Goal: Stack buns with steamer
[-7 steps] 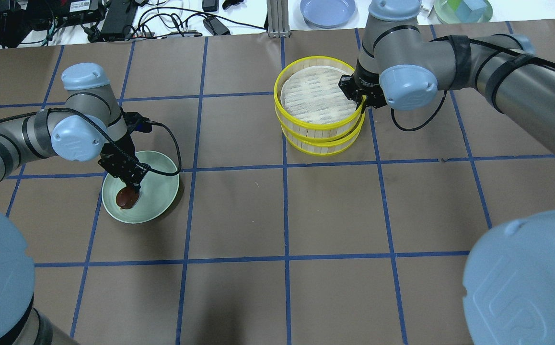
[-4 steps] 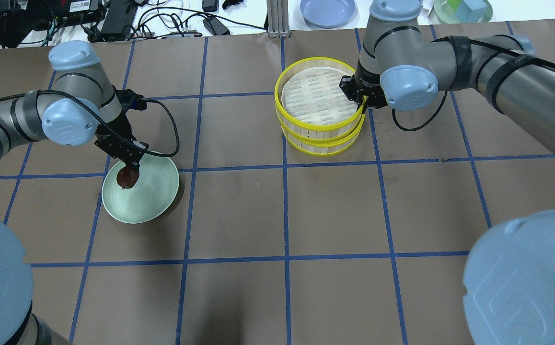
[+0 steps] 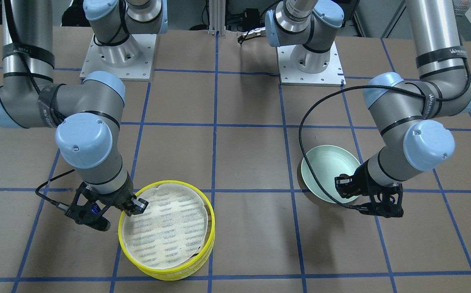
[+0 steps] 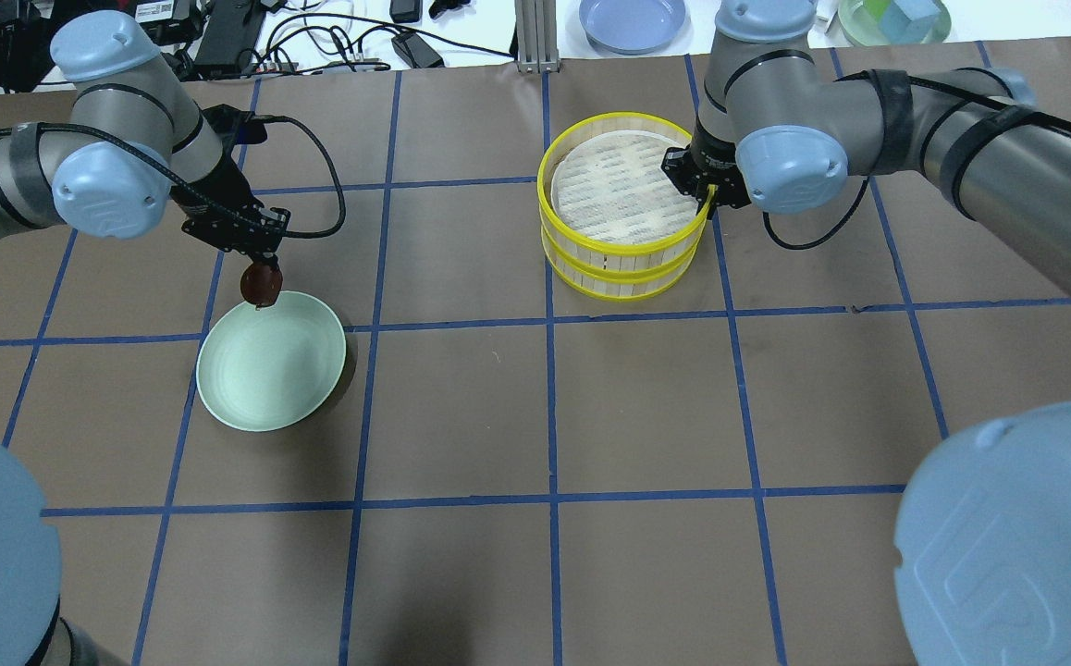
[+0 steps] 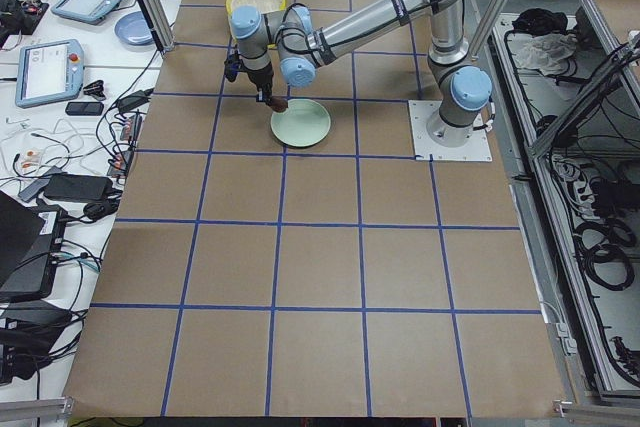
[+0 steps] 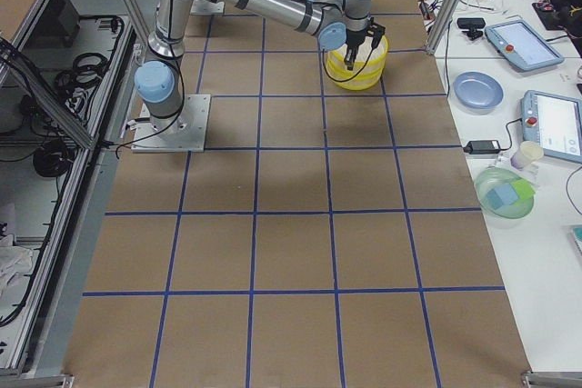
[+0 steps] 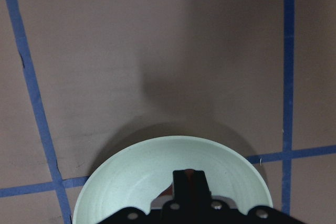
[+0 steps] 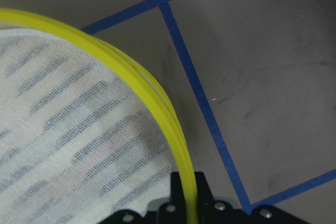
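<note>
My left gripper (image 4: 261,271) is shut on the glossy dark reddish-brown bun (image 4: 260,285) and holds it in the air above the far rim of the pale green plate (image 4: 272,375). The gripper (image 3: 344,184) also shows in the front view, over that plate (image 3: 323,169). In the left wrist view its fingers (image 7: 190,181) hang over the plate (image 7: 136,182). Two yellow-rimmed steamer trays stand stacked, the upper (image 4: 623,243) on the lower (image 4: 623,289). My right gripper (image 4: 702,197) is shut on the upper tray's rim (image 8: 157,100). The white mesh liner (image 4: 614,180) is bare. The cream-white bun is hidden.
A blue plate (image 4: 633,20), a green bowl with a cube (image 4: 892,18), cables and electronics (image 4: 221,37) lie on the white bench beyond the table's far edge. A metal post (image 4: 534,37) stands at the far middle. Brown mat with blue grid lines covers the table.
My left gripper has lifted the brown bun off the plate and carried it up and toward the far side. My right gripper has shifted the upper tray slightly, more squarely over the lower one.
</note>
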